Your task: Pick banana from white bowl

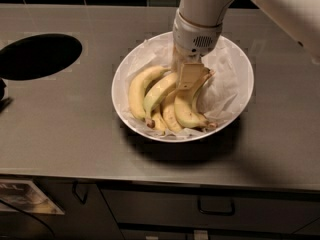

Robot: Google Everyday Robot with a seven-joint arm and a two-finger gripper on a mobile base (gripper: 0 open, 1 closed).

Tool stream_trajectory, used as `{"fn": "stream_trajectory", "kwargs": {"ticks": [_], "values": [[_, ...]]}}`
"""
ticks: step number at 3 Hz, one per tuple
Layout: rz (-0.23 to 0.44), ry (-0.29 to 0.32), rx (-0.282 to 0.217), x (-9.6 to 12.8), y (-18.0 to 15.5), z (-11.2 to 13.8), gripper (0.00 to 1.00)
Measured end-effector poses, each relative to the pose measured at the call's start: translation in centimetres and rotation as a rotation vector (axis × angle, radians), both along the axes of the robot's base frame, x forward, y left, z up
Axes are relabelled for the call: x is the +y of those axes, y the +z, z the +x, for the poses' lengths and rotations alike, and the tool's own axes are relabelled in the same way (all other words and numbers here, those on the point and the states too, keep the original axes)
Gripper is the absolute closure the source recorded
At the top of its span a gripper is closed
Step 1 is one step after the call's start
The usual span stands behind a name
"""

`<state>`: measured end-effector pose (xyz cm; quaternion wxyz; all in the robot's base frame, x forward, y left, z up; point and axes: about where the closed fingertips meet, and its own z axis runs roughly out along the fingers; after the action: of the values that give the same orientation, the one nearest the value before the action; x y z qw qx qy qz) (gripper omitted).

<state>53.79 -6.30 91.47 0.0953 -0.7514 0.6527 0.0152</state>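
Note:
The white bowl (115, 92) with a crumpled paper liner stands on the grey counter and holds several bananas. The banana (156, 93) is long, slim and pale greenish yellow. It runs from the bowl's middle down to a dark tip at the front left. My gripper (189, 81) reaches down from above into the middle of the bowl. It sits at the upper end of this banana, against the neighbouring ones. The white wrist leaves some of the bananas' stem ends in view.
A plumper deep-yellow banana (137, 86) lies left of it and a strongly curved yellow one (186, 109) lies right. A dark oval hole (37, 56) is cut in the counter at far left. Cabinet drawers with a handle (216, 206) run below the counter's front edge.

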Motion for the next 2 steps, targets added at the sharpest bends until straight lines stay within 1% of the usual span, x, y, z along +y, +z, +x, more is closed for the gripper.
{"fn": "stream_trajectory", "kwargs": {"ticks": [1,2], "values": [[0.0,0.0,0.0,0.0,0.0,0.0,0.78],[0.0,0.0,0.0,0.0,0.0,0.0,0.99]]}}
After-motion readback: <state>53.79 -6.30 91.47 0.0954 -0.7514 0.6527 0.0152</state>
